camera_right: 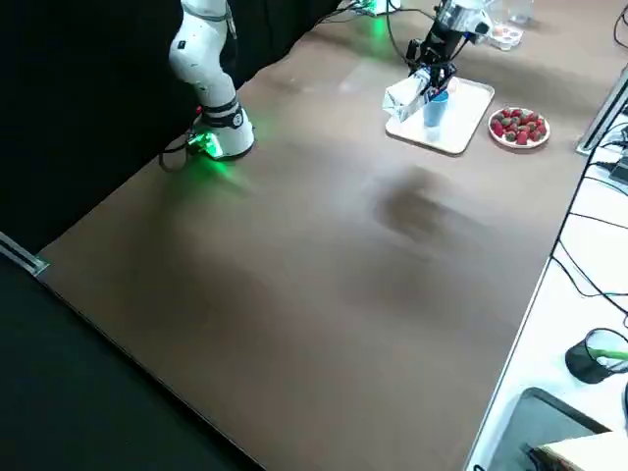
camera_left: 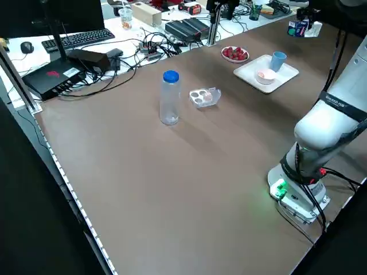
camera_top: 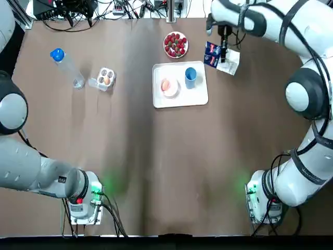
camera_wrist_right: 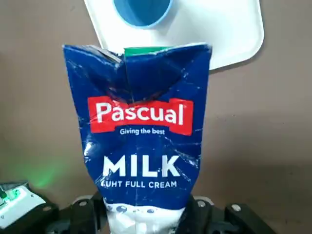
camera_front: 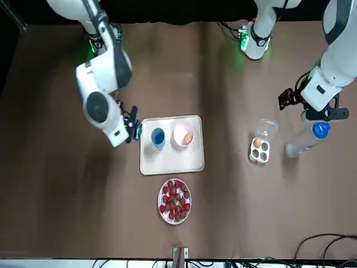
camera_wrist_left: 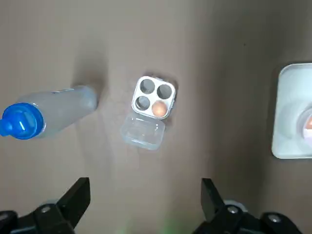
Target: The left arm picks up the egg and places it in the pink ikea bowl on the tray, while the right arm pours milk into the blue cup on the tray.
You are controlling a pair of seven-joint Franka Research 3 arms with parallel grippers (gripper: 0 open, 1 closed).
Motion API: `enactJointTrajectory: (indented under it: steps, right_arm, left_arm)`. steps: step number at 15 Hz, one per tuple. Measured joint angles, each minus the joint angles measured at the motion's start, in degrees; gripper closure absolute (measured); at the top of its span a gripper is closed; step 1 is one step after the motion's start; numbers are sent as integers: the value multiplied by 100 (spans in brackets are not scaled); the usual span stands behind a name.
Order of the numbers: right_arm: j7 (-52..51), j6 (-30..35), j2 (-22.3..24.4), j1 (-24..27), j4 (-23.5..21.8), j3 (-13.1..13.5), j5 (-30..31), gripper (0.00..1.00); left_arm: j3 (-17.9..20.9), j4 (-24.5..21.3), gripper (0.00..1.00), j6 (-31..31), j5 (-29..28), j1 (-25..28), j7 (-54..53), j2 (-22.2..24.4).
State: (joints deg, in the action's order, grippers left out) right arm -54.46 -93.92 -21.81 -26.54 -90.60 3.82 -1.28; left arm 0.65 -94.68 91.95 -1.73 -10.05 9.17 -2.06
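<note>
A white tray [camera_top: 195,96] holds the pink bowl [camera_top: 169,87] and the blue cup [camera_top: 190,75]. One egg [camera_front: 188,137] lies in the bowl. Another egg [camera_wrist_left: 159,109] sits in the small open egg carton [camera_top: 105,78], left of the tray. My left gripper [camera_wrist_left: 145,195] hangs open and empty well above that carton. My right gripper [camera_wrist_right: 146,214] is shut on the blue milk carton [camera_wrist_right: 141,131], just right of the tray. The carton is tilted, and its top points at the blue cup [camera_wrist_right: 143,9].
A clear bottle with a blue cap [camera_top: 65,65] stands left of the egg carton. A plate of strawberries [camera_top: 176,44] sits just behind the tray. Cables and equipment line the far table edge. Both arm bases stand at the near edge.
</note>
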Motion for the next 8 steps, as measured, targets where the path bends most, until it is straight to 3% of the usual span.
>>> enactJointTrajectory:
  steps: [8]
  right_arm:
    - [-2881,167,3,1838,36,42,-1277,45]
  left_arm:
    - [-39,130,0,134,-180,-122,-2,-265]
